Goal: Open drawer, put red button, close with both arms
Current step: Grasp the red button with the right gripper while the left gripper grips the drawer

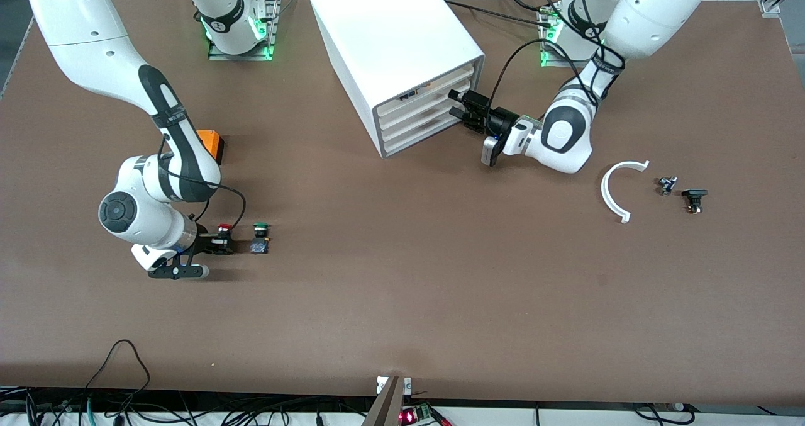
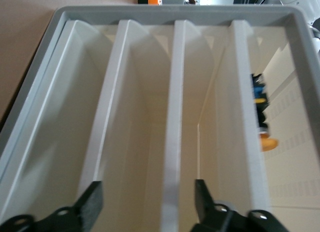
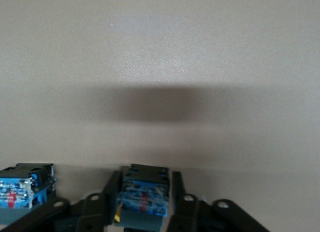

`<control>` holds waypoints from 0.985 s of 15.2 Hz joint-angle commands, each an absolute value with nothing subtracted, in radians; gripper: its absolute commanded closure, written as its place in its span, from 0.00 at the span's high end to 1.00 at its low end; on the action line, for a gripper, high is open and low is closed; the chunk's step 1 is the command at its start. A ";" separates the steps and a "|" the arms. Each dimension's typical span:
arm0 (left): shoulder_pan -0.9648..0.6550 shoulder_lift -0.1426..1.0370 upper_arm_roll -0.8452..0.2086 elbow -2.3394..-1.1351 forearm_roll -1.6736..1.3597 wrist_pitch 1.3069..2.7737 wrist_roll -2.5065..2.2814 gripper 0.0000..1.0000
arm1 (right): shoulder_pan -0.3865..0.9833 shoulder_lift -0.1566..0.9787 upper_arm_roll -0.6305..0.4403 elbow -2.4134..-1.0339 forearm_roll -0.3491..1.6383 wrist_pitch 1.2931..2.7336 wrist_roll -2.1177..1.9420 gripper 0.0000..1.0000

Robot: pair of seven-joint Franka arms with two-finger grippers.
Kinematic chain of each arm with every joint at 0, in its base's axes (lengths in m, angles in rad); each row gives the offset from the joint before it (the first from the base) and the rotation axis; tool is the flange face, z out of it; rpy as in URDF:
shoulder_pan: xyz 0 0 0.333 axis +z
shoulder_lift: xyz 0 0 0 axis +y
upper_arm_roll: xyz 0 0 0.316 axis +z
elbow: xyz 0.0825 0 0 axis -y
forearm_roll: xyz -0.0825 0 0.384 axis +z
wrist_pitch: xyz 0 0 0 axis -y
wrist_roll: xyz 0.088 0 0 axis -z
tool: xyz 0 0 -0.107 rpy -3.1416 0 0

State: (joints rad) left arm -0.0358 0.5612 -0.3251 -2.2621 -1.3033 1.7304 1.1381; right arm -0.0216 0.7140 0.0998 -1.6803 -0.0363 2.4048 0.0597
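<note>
Red-capped, the red button [image 1: 224, 229] sits on the worktop [image 1: 402, 287] between the right gripper [image 1: 217, 242] fingers, which close narrowly around its blue body but have not lifted it. White drawer [image 1: 427, 106], second-highest in the cabinet [image 1: 393, 36], looks shut; the left gripper [image 1: 458, 110] fingers spread wide at its front. No readable writing.

Robot arms: 2, each with one two-finger gripper, left gripper [image 1: 457, 110], right gripper [image 1: 217, 243].
White cabinet [image 1: 390, 42]: 1, with 4 drawer fronts; second-highest drawer [image 1: 427, 100].
Push-buttons: 2, namely red button [image 1: 224, 229] and green button [image 1: 260, 238].
Orange block [image 1: 210, 144]: 1.
White curved strip [image 1: 613, 190]: 1.
Small dark parts beside strip: 2, namely [image 1: 667, 185] and [image 1: 693, 199].
Table [image 1: 440, 287]: 1.
</note>
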 commanded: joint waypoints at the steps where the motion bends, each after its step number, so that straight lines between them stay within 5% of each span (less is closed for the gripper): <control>1: -0.023 0.580 -0.359 -2.261 -1.348 1.730 1.187 0.54 | -0.029 0.712 0.106 -1.680 -0.041 2.411 0.040 0.07; 2: -0.020 0.580 -0.364 -2.266 -1.354 1.729 1.186 0.54 | -0.029 0.712 0.106 -1.677 -0.040 2.410 0.040 0.00; 8: -0.022 0.580 -0.388 -2.275 -1.384 1.729 1.187 0.52 | -0.017 0.701 0.110 -1.574 -0.032 2.257 0.104 0.00; 11: -0.026 0.581 -0.390 -2.275 -1.387 1.730 1.187 0.00 | 0.014 0.701 0.107 -1.450 -0.112 2.073 0.167 0.00; 15: -0.011 0.577 -0.390 -2.269 -1.390 1.723 1.178 0.00 | 0.050 0.701 0.114 -1.313 -0.161 1.889 0.302 0.00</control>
State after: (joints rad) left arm -0.0247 0.5805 -0.3842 -2.2628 -1.3599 1.7094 1.1613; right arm 0.0253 0.6965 0.1088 -1.3852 -0.1369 1.9691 0.2304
